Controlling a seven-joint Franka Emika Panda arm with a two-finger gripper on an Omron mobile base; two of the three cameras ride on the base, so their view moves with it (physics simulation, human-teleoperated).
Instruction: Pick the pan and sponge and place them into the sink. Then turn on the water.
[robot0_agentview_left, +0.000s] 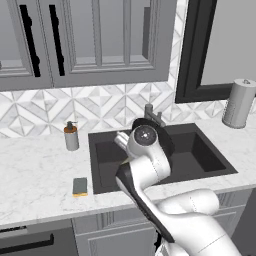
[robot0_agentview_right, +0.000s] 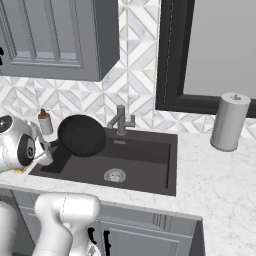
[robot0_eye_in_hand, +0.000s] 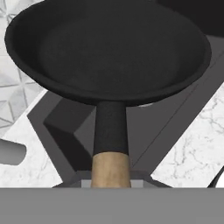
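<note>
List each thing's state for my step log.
pan: held by its handle, lifted over the sink, tilted
sponge: flat on the counter left of the sink
sink: empty, dry
faucet: off, no water
gripper: fingertips hidden, handle runs into it

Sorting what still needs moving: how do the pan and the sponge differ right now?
The pan is round, black and far larger; the sponge is a small grey-green rectangle over a yellow layer. The pan is held up above the sink by its wooden handle; the sponge lies flat on the marble counter left of the sink. Neither is in the basin yet.
</note>
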